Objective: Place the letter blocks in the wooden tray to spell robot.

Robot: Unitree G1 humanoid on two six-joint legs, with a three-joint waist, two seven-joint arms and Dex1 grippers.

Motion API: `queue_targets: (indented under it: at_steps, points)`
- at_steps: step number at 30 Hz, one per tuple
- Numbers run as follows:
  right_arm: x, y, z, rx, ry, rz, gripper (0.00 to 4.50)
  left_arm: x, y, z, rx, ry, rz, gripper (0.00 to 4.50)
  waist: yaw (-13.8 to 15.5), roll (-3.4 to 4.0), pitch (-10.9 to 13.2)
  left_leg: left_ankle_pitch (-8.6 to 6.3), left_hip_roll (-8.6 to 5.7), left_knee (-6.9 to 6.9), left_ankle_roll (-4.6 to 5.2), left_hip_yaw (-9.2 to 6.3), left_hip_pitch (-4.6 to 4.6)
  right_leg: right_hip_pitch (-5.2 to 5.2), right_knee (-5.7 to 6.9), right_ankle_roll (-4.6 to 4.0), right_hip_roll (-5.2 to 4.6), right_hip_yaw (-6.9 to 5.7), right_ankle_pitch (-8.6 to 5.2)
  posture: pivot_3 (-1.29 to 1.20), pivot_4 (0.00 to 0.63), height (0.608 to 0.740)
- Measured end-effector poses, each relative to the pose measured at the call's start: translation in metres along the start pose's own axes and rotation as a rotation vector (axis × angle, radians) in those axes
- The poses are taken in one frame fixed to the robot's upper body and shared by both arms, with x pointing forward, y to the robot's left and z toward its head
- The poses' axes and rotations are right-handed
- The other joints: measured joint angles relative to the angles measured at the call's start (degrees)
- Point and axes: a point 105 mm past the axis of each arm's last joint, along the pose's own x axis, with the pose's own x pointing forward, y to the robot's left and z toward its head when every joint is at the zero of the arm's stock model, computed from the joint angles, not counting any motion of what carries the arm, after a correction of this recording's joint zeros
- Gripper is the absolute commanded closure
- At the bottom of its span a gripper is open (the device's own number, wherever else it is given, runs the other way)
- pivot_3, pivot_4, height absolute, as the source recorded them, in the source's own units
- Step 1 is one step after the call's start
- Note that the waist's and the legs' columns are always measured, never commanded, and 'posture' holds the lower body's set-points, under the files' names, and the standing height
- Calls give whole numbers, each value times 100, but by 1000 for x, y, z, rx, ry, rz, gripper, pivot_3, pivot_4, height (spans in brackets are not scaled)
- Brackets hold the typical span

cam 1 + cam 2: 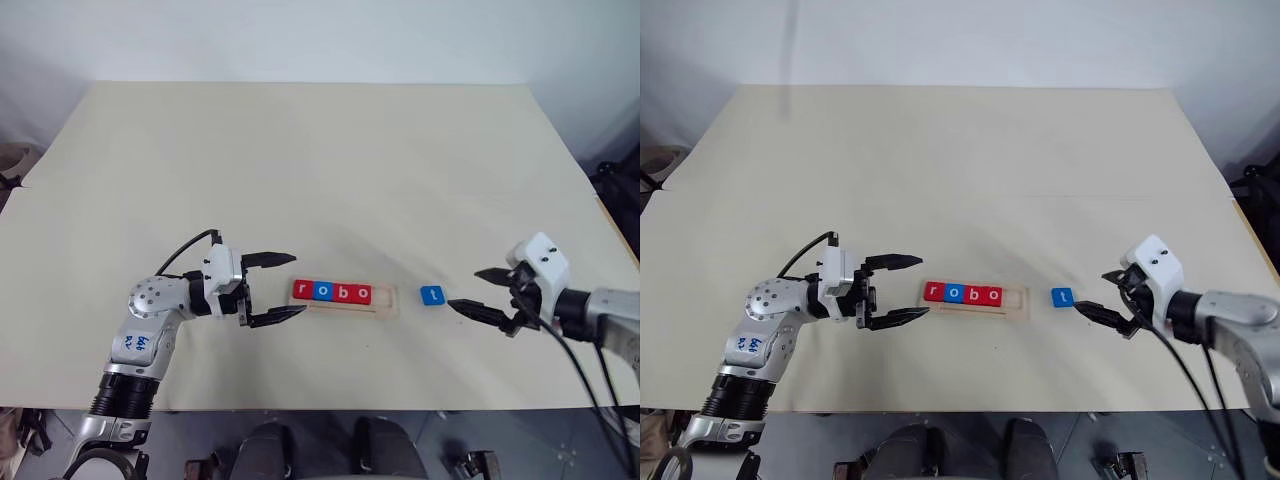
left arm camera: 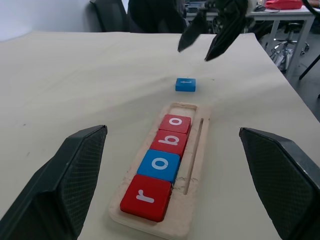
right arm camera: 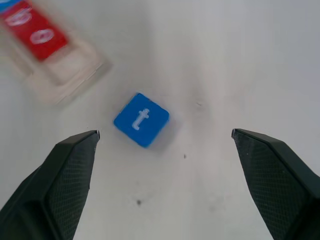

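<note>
The t block sits loose on the worktop, dead ahead between my right jaws, released wide. The tray (last slot free) lies beyond it. Left jaws gape empty too.

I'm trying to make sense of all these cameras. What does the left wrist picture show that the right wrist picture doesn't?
Left wrist view: the whole wooden tray with red r, blue o, red b and red o, plus the right gripper beyond.

Right wrist view: the t's letter readable, close up.

Both: the blue t block loose on the table, and the tray's unfilled end.
</note>
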Motion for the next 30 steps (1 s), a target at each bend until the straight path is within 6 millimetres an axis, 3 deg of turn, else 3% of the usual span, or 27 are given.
queue_targets:
  at_steps: [4,9,13,16,23,30]
  points:
    - [15,-3,3,-130,-16,173,36,0,-2,0,1,-1,4,0,6,0,1,1,-2,5,-1,3,-1,0,2,0,-5,0,0,0,150,740]
    - [31,-16,3,-278,24,271,36,1,-5,3,20,-4,-16,0,30,-1,1,1,-1,10,-2,15,-4,5,1,1,-6,-9,0,0,150,740]
    - [44,-20,-12,-308,88,333,36,0,-7,4,23,6,-34,0,21,-1,1,2,-1,11,-3,17,-6,4,0,1,-6,-11,1,0,150,740]
    - [48,-23,-16,-351,114,356,637,0,-9,7,28,5,-51,0,10,-1,1,2,0,12,-3,17,-5,5,2,1,-6,-11,0,0,150,740]
    - [54,-29,-14,-368,90,342,2993,0,-12,9,28,-1,-67,0,8,-1,1,3,2,14,-6,15,-2,9,5,1,-5,-12,0,0,150,740]
    - [57,-7,-10,-356,56,399,3040,-1,-12,8,25,0,-62,0,10,0,1,4,3,14,-6,10,-3,3,10,0,-5,-10,0,0,150,740]
